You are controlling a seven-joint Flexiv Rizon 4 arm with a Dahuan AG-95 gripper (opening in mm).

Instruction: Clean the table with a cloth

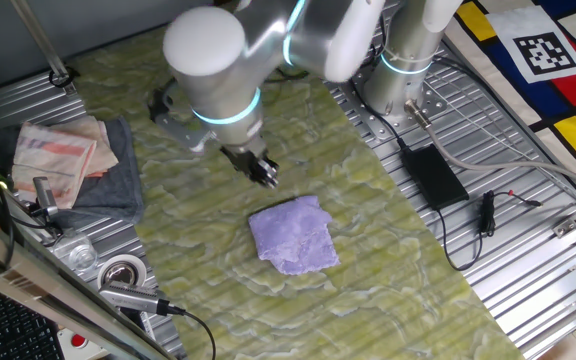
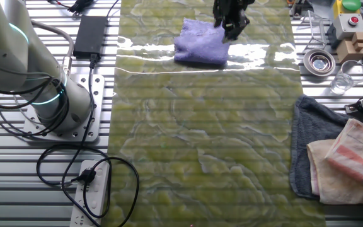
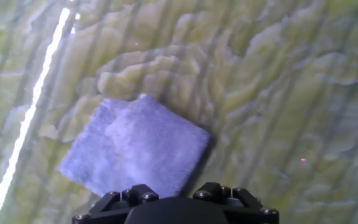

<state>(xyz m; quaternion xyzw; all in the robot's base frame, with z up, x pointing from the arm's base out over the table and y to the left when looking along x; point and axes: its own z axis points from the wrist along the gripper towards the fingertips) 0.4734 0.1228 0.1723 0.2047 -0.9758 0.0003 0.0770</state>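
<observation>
Folded lavender cloth [image 1: 293,235] lies flat near the middle of the yellow-green marbled desk [image 1: 388,260], nothing gripping it. Gripper [image 1: 263,170] hangs well above the desk, close beside the cloth's edge and apart from it. Its fingers stand apart.

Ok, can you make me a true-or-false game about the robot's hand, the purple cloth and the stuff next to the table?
1. The purple cloth lies on the yellow-green table. True.
2. The gripper is holding the cloth up in the air. False: the cloth lies flat and the gripper is beside it, holding nothing.
3. A black power brick sits on the ribbed metal. True.
4. The folded towels are stacked on the purple cloth. False: they lie far from it, on the ribbed metal beside the table.
</observation>
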